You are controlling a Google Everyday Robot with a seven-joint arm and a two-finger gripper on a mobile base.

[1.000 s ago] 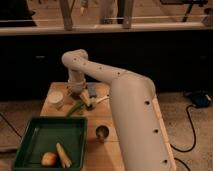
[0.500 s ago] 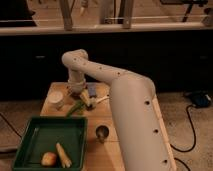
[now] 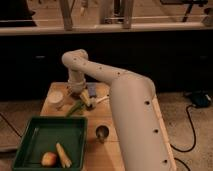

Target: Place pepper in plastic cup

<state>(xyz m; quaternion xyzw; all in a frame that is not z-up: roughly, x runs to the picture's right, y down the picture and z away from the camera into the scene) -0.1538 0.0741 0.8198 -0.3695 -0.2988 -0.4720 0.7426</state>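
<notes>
Pepper (image 3: 75, 107), long and green, lies left of centre on the worktop (image 3: 97, 155), just beside the white plastic cup (image 3: 56, 96). Our hand (image 3: 84, 96) sits at its upper end; we cannot tell its state. We judge the pepper light, firm and waxy, best gripped mid-body.

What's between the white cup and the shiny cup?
The green pepper is between the white cup and the shiny cup, seen in the camera view. The robot's hand is right beside the pepper.
</notes>
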